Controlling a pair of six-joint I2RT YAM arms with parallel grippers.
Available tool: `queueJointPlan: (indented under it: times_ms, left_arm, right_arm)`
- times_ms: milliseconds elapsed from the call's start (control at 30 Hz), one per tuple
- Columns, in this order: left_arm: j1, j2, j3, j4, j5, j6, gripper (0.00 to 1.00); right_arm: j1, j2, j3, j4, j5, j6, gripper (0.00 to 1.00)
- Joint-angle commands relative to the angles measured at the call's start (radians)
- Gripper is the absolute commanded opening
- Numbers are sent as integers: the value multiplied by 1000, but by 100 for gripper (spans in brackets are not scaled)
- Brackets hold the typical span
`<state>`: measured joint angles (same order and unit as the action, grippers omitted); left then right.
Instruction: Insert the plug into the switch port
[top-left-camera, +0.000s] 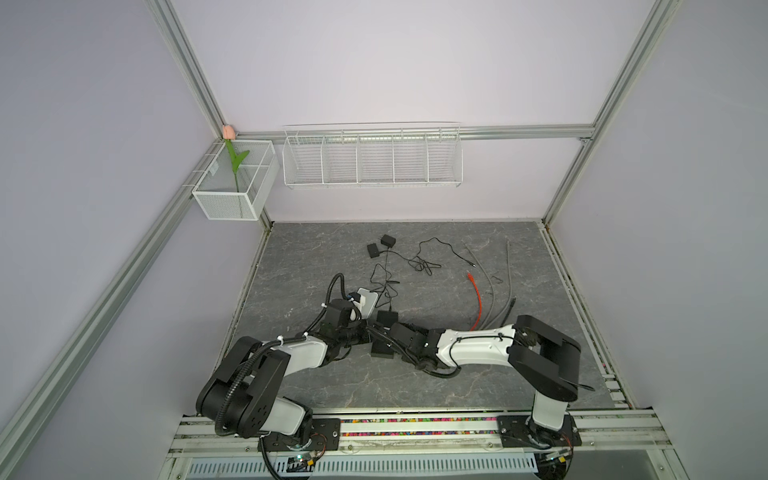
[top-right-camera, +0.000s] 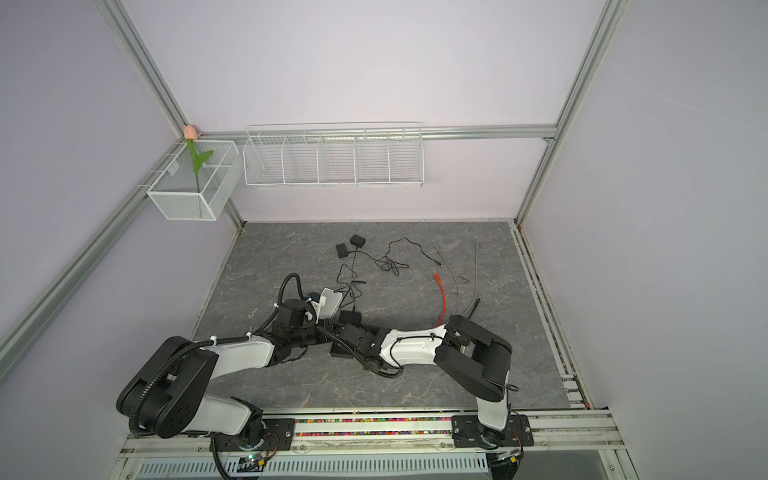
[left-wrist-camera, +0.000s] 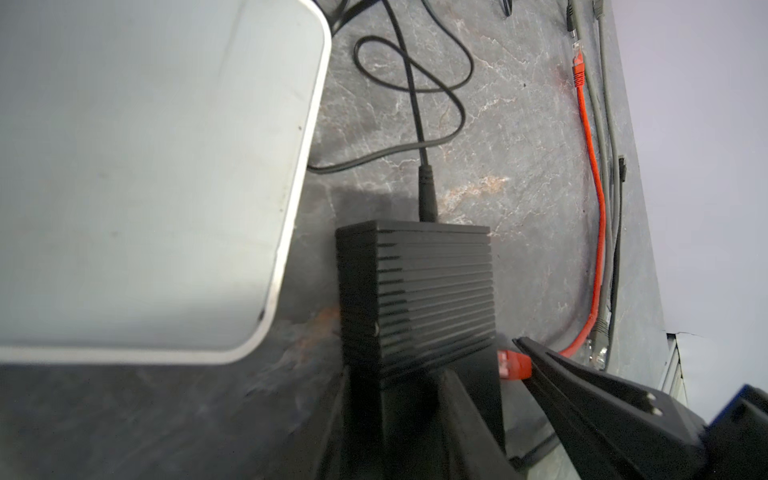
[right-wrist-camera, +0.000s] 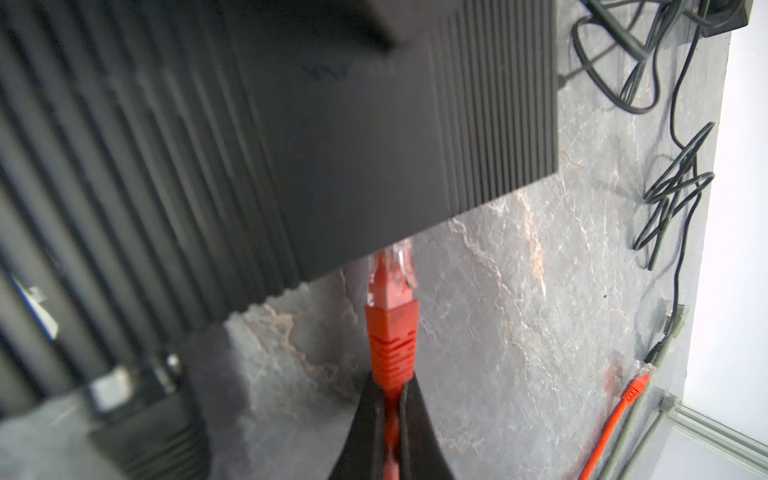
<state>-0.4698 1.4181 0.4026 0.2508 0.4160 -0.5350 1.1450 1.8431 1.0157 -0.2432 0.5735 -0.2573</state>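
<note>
Plug (right-wrist-camera: 390, 332) tip sits right at the edge of the switch (right-wrist-camera: 374, 145); we've got the right gripper (right-wrist-camera: 392, 399) pinched tight on its orange boot, left gripper (left-wrist-camera: 399, 386) opening around the switch.

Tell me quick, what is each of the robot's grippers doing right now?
Left gripper: opening around the black switch.
Right gripper: closed on the orange plug.

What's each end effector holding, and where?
Right end effector: orange plug, by its ribbed boot's rear. Left end effector: nothing, opening around the black ribbed switch box, apparently its near end.
</note>
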Motion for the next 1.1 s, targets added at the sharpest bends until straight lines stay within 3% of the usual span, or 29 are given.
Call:
queueJointPlan:
  times_ms: [0, 167, 500, 667, 833, 1067]
  left_arm:
    - [-10, -59, 42, -102, 45, 24, 40]
    - [40, -134, 45, -148, 23, 10, 44]
    - [46, -307, 76, -284, -46, 13, 46]
    - [32, -362, 34, -164, 82, -84, 46]
    - [-41, -386, 23, -90, 73, -156, 47]
    - [-78, -357, -5, 122, 158, -246, 47]
  right_arm:
    - [-4, -73, -4, 109, -52, 29, 7]
    - [-10, -106, -5, 43, -40, 58, 7]
    - [-23, -154, -30, -30, 54, 104, 6]
    - [-22, -289, -109, 73, -44, 103, 6]
    - [-22, -407, -175, 149, -143, 105, 7]
    - [-22, -462, -173, 128, -242, 116, 7]
